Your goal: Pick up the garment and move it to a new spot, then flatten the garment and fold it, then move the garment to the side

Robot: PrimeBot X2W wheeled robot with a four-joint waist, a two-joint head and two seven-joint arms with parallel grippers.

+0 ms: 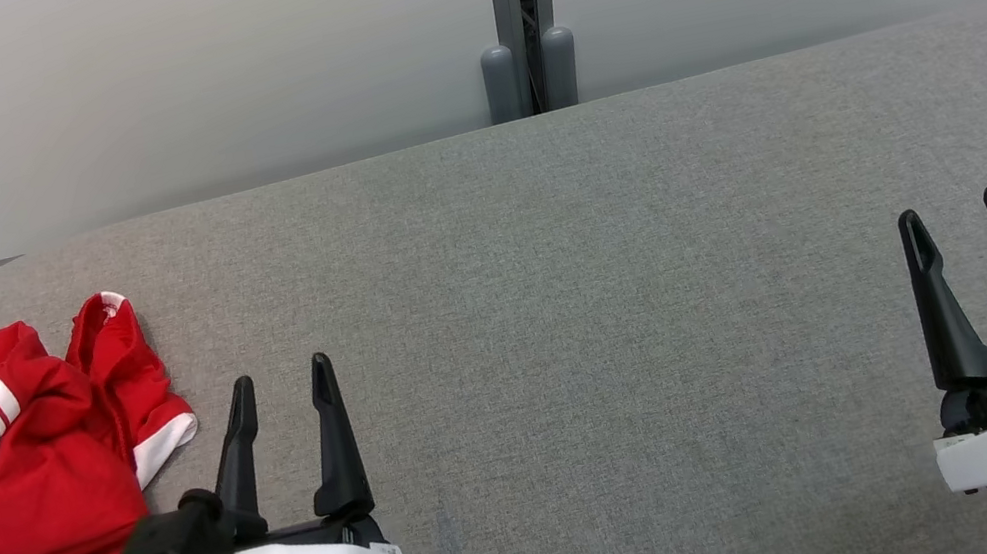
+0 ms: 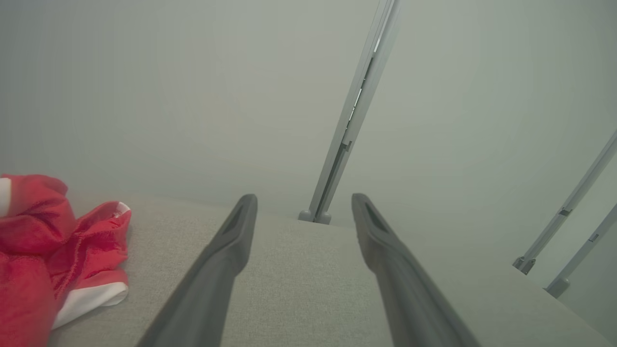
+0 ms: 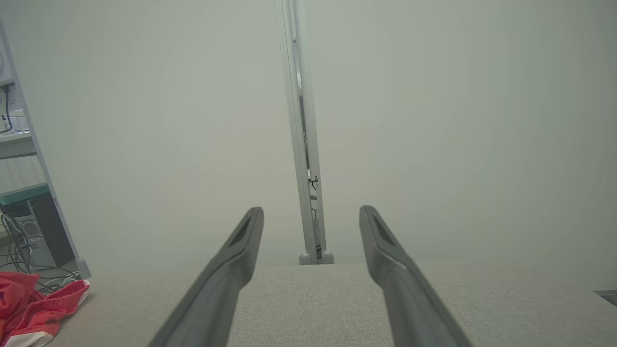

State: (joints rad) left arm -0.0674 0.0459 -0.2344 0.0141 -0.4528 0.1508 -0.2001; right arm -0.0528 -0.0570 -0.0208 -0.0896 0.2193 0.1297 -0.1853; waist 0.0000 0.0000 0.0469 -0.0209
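The red garment with white bands [image 1: 30, 470] lay crumpled at the left end of the grey fabric-covered bench [image 1: 605, 278], near its rounded corner. Beyond that end stood a shelf unit with loose cables [image 3: 29, 231]. Just right of the garment, the left end effector [image 1: 281, 370] had its fingers spread apart, gripping nothing. Behind the bench, a pale wall was divided by a grey vertical post [image 1: 519, 8]. At the far right, the right end effector [image 1: 950, 204] likewise had its fingers apart and empty.

lab, partition panels [image 1: 117, 100], computer tower [image 3: 33, 231], cables [image 3: 19, 258]
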